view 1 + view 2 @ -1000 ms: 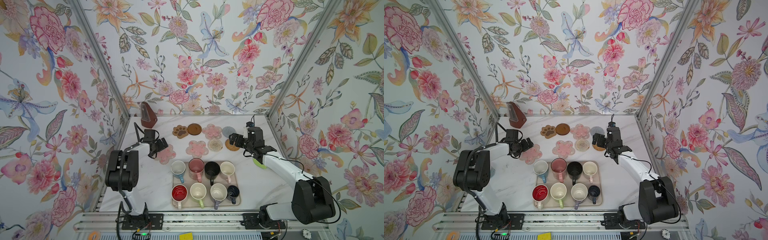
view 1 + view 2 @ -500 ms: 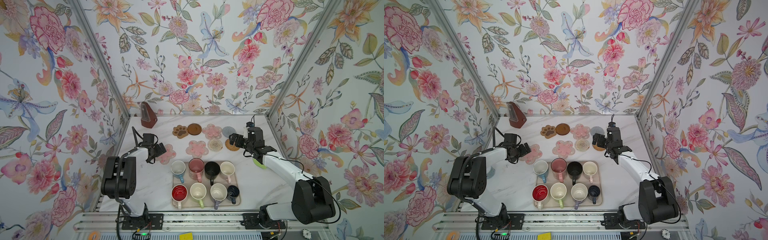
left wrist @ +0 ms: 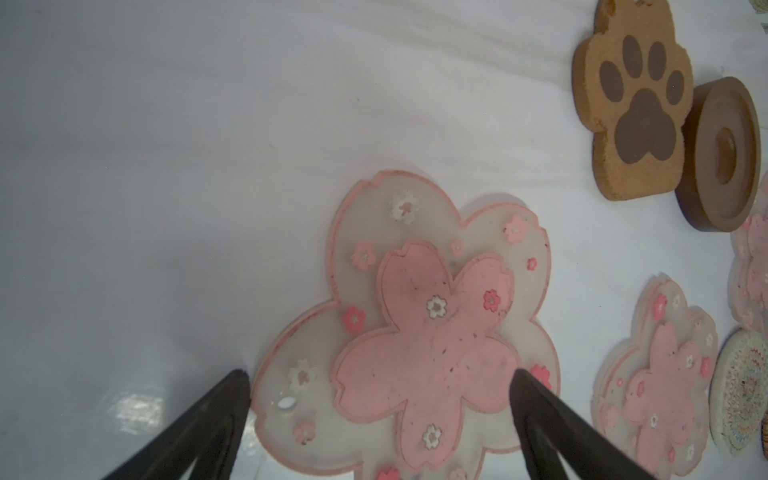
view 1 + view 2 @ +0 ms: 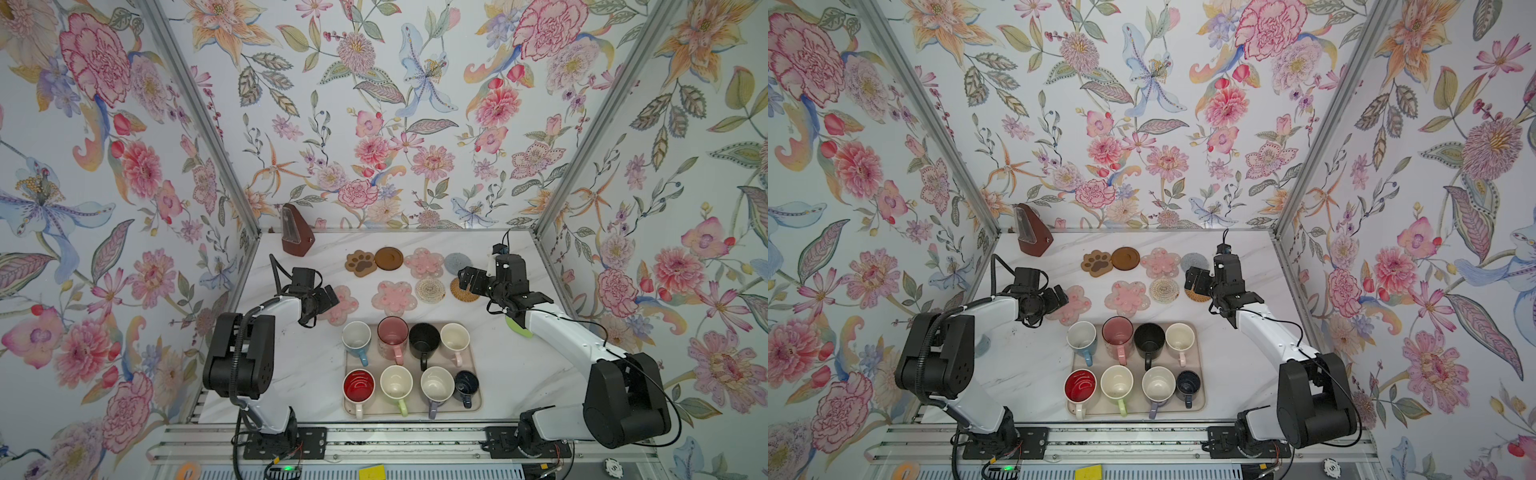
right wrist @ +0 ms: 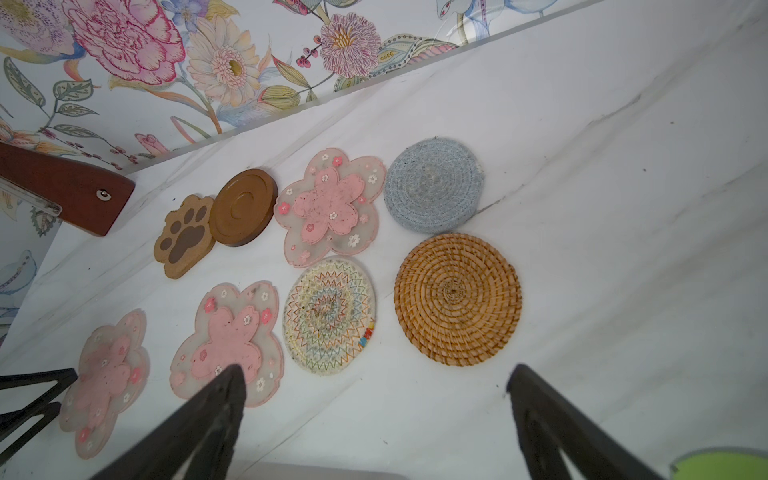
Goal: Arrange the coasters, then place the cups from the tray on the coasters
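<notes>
Eight coasters lie in two rows behind the tray (image 4: 475,365): paw (image 4: 360,263), dark brown disc (image 4: 389,258), pink flower (image 4: 424,263), grey-blue round (image 4: 457,263), then two pink flowers (image 4: 345,307) (image 4: 394,297), white woven (image 4: 430,289) and tan woven (image 4: 460,291). Several cups stand on the tray, among them blue (image 4: 356,337), black (image 4: 424,338) and red-inside (image 4: 358,385). My left gripper (image 4: 330,300) (image 3: 379,374) is open, fingers straddling the leftmost flower coaster (image 3: 415,316). My right gripper (image 4: 468,281) (image 5: 376,370) hangs open and empty before the tan woven coaster (image 5: 457,299).
A reddish-brown wooden metronome (image 4: 296,232) stands at the back left corner. A lime-green object (image 4: 517,328) lies under the right forearm. Flowered walls close in the back and both sides of the white table.
The left arm has lowered a little and its gripper has shifted slightly over the leftmost flower coaster. The right arm has not moved.
</notes>
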You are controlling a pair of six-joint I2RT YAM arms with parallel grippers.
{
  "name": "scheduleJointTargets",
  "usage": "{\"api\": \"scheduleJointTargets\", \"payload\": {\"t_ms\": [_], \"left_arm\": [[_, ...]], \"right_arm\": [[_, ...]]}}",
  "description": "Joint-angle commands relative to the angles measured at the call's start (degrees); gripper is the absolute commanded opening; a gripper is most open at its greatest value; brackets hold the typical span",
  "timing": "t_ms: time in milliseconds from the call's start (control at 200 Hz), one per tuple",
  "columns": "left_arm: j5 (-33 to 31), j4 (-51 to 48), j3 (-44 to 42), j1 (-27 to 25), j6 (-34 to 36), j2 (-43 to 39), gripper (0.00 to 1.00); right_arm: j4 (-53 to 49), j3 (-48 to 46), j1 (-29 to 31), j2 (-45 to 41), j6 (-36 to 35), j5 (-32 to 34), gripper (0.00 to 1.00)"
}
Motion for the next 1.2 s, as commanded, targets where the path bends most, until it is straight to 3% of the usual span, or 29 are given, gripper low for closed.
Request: {"api": "scheduleJointTargets", "payload": {"t_ms": [0, 696, 986, 1196], "left_arm": [[2.0, 1.91, -0.99, -1.4, -2.52, -0.62, 0.99], [3.63, 5.18, 3.67, -6.93, -5.39, 4.07, 0.99], [-4.27, -1.86, 8.99, -6.59, 0.93, 5.27, 0.99], [-5.28, -2.82, 12.84, -6.32, 3.86, 8.67, 0.99]], "right_arm": [[1.06, -0.97, -0.33, -0.57, 0.81, -0.28, 0.99], [1.48, -0.92, -0.4, -0.47, 0.81, -0.51, 0.99], [1.4, -0.83, -0.58, -0.69, 0.64, -0.57, 0.99], [1.12, -1.09, -0.68, -1.08, 0.62, -0.31, 0.99]]}}
